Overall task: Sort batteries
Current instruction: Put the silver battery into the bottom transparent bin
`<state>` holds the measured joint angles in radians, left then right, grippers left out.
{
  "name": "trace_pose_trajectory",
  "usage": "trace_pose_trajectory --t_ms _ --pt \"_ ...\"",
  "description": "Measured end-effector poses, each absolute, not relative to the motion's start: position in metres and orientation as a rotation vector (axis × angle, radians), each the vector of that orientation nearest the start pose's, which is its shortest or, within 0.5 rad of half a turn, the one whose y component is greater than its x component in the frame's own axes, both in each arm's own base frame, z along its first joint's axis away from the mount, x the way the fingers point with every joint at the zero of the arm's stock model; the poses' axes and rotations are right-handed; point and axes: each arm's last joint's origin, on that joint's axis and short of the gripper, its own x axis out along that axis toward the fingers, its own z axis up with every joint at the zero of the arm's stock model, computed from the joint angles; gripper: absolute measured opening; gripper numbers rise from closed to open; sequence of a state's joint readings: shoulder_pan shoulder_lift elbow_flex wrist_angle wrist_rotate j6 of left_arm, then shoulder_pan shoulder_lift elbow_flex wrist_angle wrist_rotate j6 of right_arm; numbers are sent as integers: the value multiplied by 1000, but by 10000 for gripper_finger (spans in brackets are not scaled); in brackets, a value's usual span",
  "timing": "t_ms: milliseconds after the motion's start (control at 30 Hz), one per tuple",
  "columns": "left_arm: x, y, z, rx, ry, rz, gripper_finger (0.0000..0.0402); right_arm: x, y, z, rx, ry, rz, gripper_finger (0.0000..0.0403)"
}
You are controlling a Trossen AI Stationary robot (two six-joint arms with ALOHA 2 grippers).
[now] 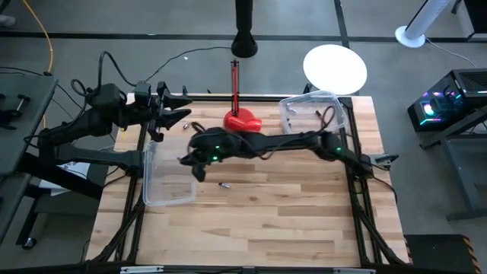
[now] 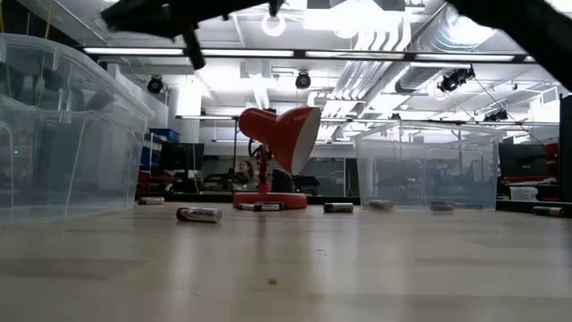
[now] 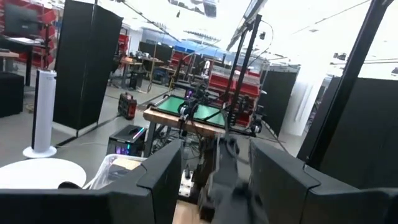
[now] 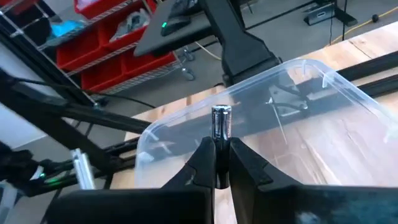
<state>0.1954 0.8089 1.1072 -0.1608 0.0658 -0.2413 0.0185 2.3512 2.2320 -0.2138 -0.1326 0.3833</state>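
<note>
My right gripper (image 1: 190, 161) reaches across the table from the right and hangs over the left clear bin (image 1: 167, 179), shut on one silvery battery (image 4: 221, 119). Other batteries lie loose on the wood: one near the bin (image 1: 225, 184), one in the low view (image 2: 198, 214), and more farther back (image 2: 338, 207). My left gripper (image 1: 176, 110) hovers open at the table's far left, holding nothing. In its wrist view the left gripper (image 3: 214, 171) stands wide apart. My right gripper pinches the battery's lower end (image 4: 220, 138) between its two fingertips. The battery runs on along the fingers and its capped end sticks out past them. The fingers come from the table's right, slanting down. The battery is lifted clear, above the left bin (image 4: 273, 106).
A red lamp-like object (image 1: 242, 120) stands at the far middle of the table. A second clear bin (image 1: 312, 113) sits at the far right. One battery lies near my left gripper. Bare wood stretches toward the near edge (image 1: 251, 236).
</note>
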Motion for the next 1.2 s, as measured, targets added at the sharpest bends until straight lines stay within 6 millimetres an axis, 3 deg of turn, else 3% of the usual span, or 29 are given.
trace_pose_trajectory --t_ms 233,400,567,700,933,1067,1200 --pt "145 27 438 -214 -158 111 177 563 13 267 460 403 59 27" --pt "146 27 438 -198 -157 118 177 560 10 265 484 462 54 105" --pt "146 28 438 -190 -160 164 177 555 8 284 409 416 69 186" --pt "146 28 438 -185 -160 166 177 537 -1 312 282 450 30 211" --pt "149 29 436 -164 -147 169 177 490 -22 347 67 662 -61 215" --pt "158 31 433 -151 -119 171 177 465 -23 347 45 847 -58 215" --pt "171 33 426 -133 -74 176 177 448 -9 328 29 1026 -29 215"
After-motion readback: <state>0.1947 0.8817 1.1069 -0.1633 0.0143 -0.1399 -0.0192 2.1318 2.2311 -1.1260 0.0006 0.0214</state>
